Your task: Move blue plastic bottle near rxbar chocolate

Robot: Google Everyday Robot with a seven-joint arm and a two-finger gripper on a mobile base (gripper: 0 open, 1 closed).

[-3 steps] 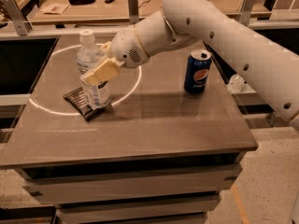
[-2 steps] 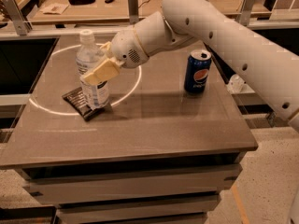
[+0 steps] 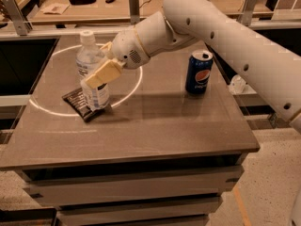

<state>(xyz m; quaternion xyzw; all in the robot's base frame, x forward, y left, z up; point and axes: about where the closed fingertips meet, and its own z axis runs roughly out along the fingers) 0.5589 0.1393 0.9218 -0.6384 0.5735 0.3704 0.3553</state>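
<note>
Gripper (image 3: 94, 79): at the left half of the table (image 3: 164, 126), set against the front of the bottle (image 3: 87, 60) at label height. It comes in from the right on the end of the white arm (image 3: 225, 36), which crosses above the table from the right edge of view. Grip state: cannot tell whether it is clamped on the bottle or only lies against it.

Bottle: upright, white cap on, clear body with a pale label. It stands at the left of the table, inside a pale ring of light (image 3: 45, 110) on the surface.

Snack bar (image 3: 76, 100): flat, dark brown, lying at an angle. The bottle's base overlaps its right end, so the two are touching or very nearly so.

Soda can (image 3: 198, 74): blue, upright, on the right part of the table, well apart from the bottle and the bar.

Background: a cluttered wooden bench (image 3: 70, 8) behind the table.
</note>
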